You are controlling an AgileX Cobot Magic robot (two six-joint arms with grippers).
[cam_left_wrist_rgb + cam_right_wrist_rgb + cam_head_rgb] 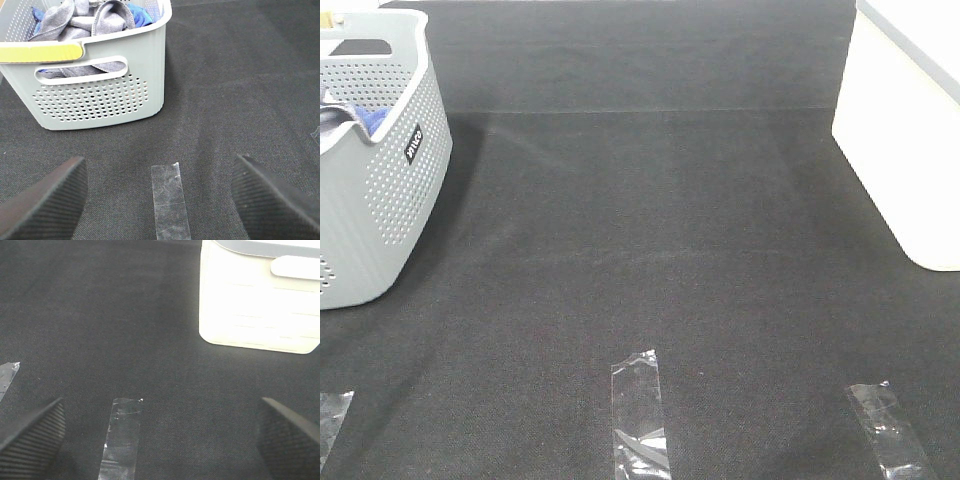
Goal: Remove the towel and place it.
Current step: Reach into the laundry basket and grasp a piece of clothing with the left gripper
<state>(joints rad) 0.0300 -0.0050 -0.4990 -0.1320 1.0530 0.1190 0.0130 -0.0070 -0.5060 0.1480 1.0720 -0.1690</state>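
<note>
Exterior high: grey perforated basket on the black mat. A bit of blue cloth shows at its rim. The dark tag has white lettering, too blurred to read.

Left wrist: left pincer released, fingers wide, gripping nothing. A clear tape strip lies on the mat between them. The towel is bunched inside the basket, ahead of the fingertips and well apart.

Right wrist: right pincer released, gripping nothing. White bin ahead.
</note>
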